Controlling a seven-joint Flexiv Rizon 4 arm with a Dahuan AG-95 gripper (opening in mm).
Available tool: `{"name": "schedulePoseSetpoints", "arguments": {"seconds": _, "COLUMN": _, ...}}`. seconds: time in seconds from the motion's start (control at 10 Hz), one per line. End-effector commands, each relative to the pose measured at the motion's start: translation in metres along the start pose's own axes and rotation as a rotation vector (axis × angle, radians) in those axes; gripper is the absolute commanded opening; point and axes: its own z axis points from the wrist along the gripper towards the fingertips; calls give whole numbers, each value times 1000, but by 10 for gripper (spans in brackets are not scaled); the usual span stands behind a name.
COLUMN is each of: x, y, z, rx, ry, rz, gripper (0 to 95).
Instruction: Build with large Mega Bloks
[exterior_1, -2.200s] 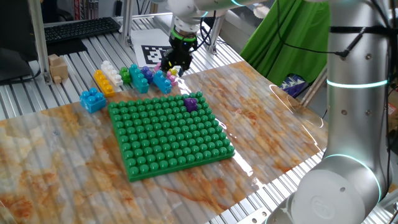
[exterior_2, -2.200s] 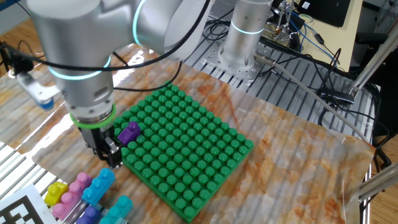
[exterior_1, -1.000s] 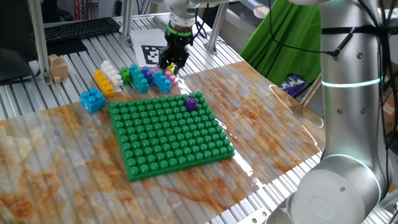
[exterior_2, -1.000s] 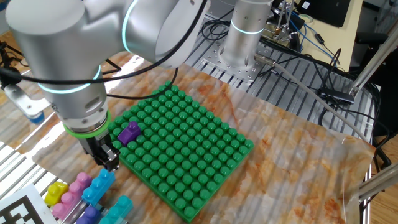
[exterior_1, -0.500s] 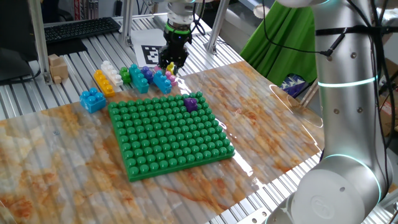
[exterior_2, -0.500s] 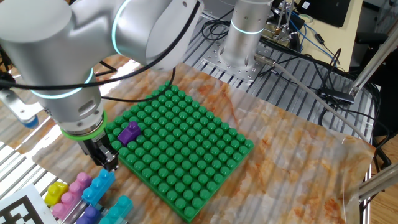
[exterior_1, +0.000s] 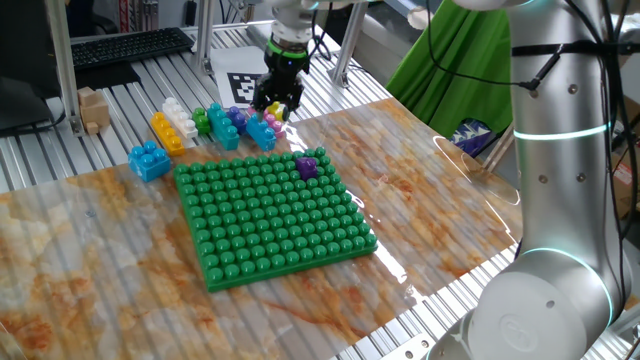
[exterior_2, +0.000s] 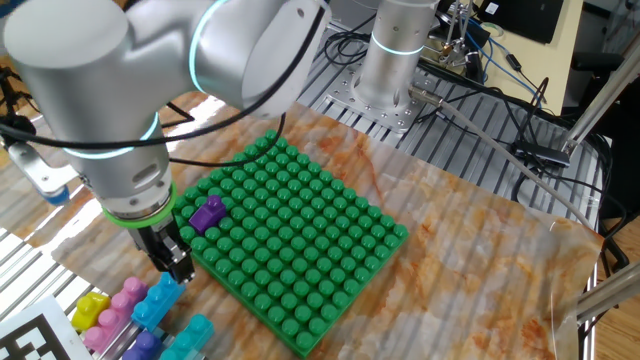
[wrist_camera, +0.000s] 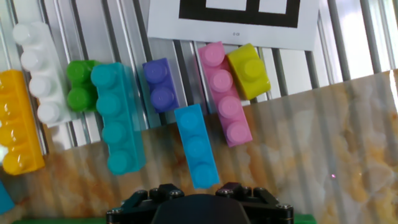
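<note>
Gripper (exterior_2: 176, 268) pointing down above a light blue brick (wrist_camera: 196, 145), holding nothing, finger spacing not discernible

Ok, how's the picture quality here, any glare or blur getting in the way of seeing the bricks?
One fixed view: glare streaks on the glossy table cover; the bricks look small but sharp. The other fixed view: the arm's big grey body is near the lens and soft. Hand view: bricks crisp, evenly lit, white brick slightly washed out.

Loose bricks (wrist_camera: 196, 145) lie beyond the baseplate (exterior_1: 272, 215), one small brick (exterior_1: 308, 165) on its corner.
</note>
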Motion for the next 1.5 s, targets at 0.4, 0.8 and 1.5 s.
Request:
{"name": "schedulePoseSetpoints", "arguments": {"seconds": 0.4, "x": -9, "y": 0, "z": 18, "rx": -5, "ry": -20, "rz": -11, "gripper": 760}}
{"name": "schedulePoseSetpoints", "arguments": {"seconds": 0.8, "x": -15, "y": 0, "z": 29, "rx": -16, "ry": -26, "rz": -11, "gripper": 570}}
{"name": "schedulePoseSetpoints", "arguments": {"seconds": 1.5, "x": -28, "y": 2, "z": 44, "rx": -33, "ry": -44, "rz": -13, "gripper": 570}}
